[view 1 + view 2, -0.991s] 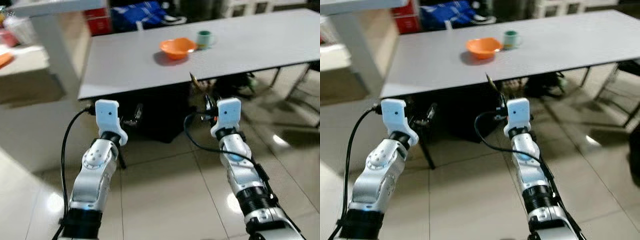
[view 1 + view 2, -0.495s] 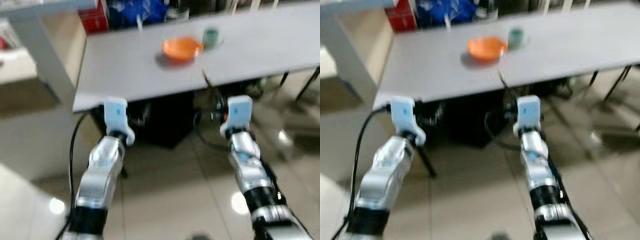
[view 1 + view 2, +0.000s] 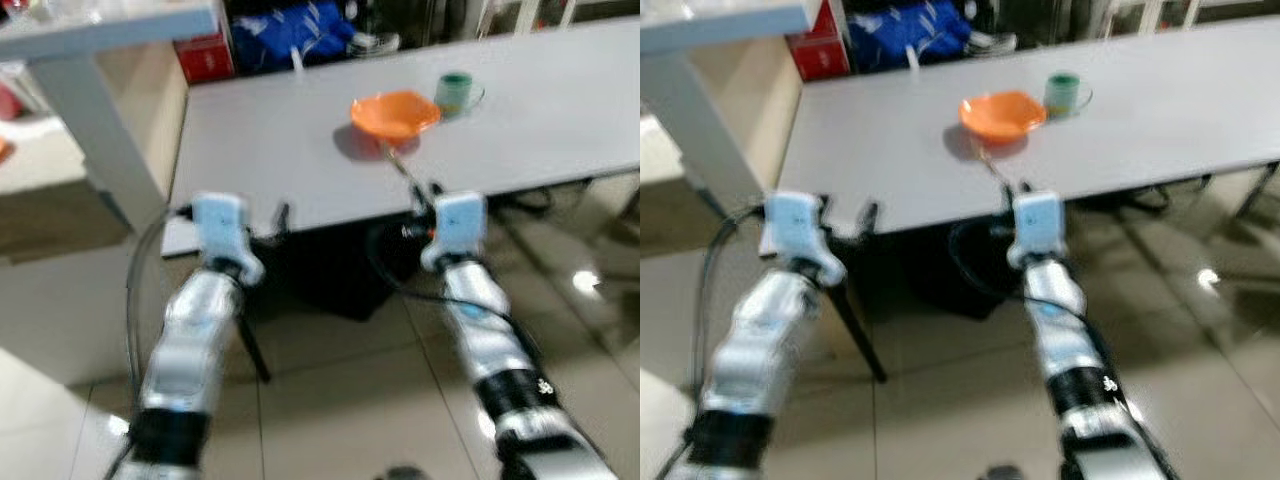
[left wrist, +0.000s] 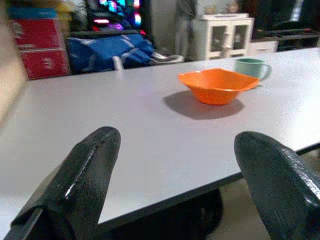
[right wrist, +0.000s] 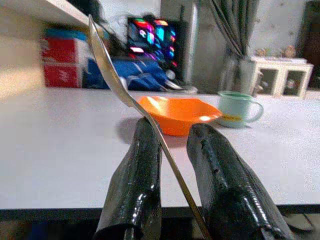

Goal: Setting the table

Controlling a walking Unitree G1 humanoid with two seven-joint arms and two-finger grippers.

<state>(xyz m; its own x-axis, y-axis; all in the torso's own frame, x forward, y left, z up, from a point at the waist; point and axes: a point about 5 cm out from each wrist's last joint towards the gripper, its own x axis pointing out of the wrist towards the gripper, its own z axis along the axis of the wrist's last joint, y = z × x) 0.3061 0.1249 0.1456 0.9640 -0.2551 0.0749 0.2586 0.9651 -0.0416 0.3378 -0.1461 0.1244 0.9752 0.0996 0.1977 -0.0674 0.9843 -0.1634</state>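
Observation:
An orange bowl [image 3: 394, 113] and a green mug [image 3: 457, 92] stand side by side on the grey table [image 3: 270, 150], the mug to the bowl's right. My right gripper [image 5: 172, 130] is shut on a metal spoon [image 5: 120, 85] whose bowl end sticks up and forward. It hovers at the table's near edge, short of the orange bowl [image 5: 177, 114]. My left gripper [image 4: 176, 136] is open with nothing between its fingers, also at the near edge, well left of the bowl [image 4: 216, 85].
Red boxes [image 3: 203, 55] and a blue bag [image 3: 290, 35] lie behind the table. A white desk [image 3: 90, 20] with a thick leg stands at the left. A white cabinet [image 4: 222, 35] stands at the back. Dark clutter sits under the table on a glossy tiled floor [image 3: 330, 400].
The view has moved closer to the table. Both grippers now reach its near edge instead of being short of it. The spoon stays in the right gripper.

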